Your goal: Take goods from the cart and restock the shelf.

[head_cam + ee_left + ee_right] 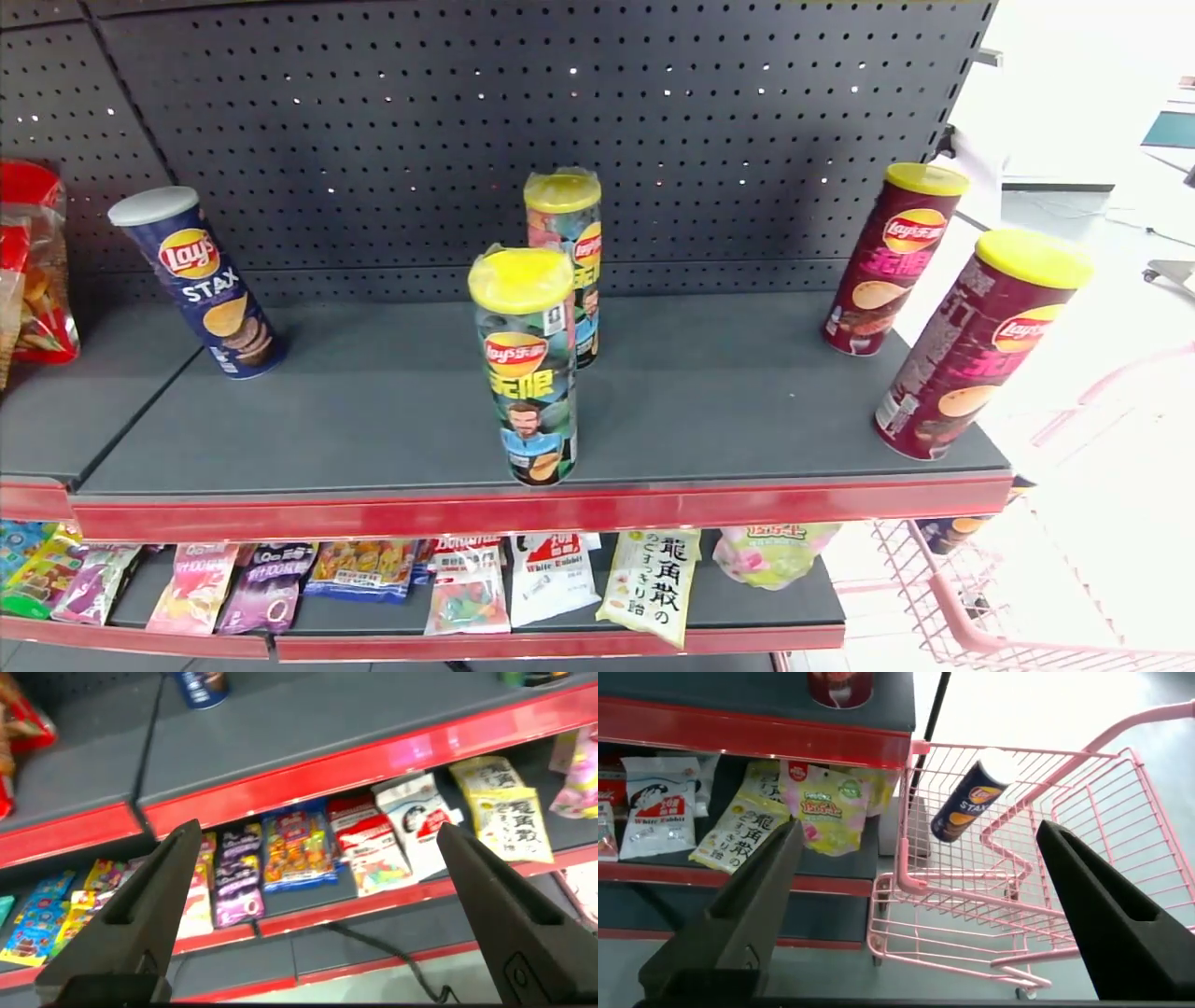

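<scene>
The grey upper shelf (373,420) carries several chip cans: a blue one (196,280) at the left, two yellow-lidded green ones (527,364) (565,261) in the middle, and two maroon ones (892,261) (980,345) at the right. A pink wire cart (1008,887) stands right of the shelf, with a blue chip can (969,800) leaning inside it. My right gripper (920,831) hangs open and empty, in front of the cart and the shelf's right end. My left gripper (318,835) is open and empty too, facing the lower shelf (308,910).
Snack bags (551,579) fill the lower shelf along its red front lip (541,644). A red bag (33,261) sits at the upper shelf's far left. Black pegboard (467,131) backs the shelf. The cart's rim (952,616) lies at the lower right.
</scene>
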Motion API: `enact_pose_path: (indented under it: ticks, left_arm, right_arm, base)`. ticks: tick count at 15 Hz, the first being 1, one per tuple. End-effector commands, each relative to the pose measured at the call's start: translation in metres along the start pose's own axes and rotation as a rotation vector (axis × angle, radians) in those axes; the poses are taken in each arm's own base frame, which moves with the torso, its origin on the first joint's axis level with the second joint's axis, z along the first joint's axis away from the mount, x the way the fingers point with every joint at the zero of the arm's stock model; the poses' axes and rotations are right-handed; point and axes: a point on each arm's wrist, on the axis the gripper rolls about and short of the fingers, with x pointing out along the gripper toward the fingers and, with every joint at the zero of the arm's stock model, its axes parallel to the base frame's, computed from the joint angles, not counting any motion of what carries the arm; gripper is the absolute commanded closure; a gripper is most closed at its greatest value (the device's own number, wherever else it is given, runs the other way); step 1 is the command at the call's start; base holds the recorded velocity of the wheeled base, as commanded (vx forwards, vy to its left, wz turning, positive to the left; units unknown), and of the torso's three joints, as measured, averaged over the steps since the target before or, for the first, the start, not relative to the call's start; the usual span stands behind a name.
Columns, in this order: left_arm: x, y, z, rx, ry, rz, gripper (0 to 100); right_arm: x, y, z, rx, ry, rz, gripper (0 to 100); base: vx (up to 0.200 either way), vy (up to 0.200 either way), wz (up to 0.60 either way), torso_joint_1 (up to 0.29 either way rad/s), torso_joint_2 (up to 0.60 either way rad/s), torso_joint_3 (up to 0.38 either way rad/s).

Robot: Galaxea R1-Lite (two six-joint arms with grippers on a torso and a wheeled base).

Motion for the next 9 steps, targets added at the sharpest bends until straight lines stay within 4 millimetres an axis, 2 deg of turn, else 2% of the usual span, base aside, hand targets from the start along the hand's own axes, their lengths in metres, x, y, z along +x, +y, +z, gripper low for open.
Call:
enact_pose_path:
  ticks: [1,2,8,9]
  left_arm:
    - [-0.0002,-0.0001,-0.0002,0.0,-0.001,0.001,0]
    - [-0.0002,-0.0001,-0.0004,0.0,0.0,0.001,0]
    - [0.0003,-0.0003,-0.0014,0.03,0.008,0.0,0]
    - [0.0003,-0.0003,-0.0014,0.035,0.008,0.0,0]
  right_arm:
    - [0.0009,0.0003,-0.0004,-0.003,0.007,0.0,0]
    - [0.0014,0.0006,-0.0011,-0.004,0.011,0.001,0]
    - [0.0024,0.0013,-0.0042,-0.008,0.021,0.003,0]
    - [0.0026,0.0014,-0.0042,-0.008,0.022,0.004,0]
  base:
    - [0.0,-0.2,0.0,0.002,0.0,-0.002]
    - [0.0,-0.2,0.0,0.002,0.0,0.012]
    - [0.0,0.0,0.0,0.0,0.0,0.0]
    - [-0.2,0.0,0.0,0.002,0.01,0.007]
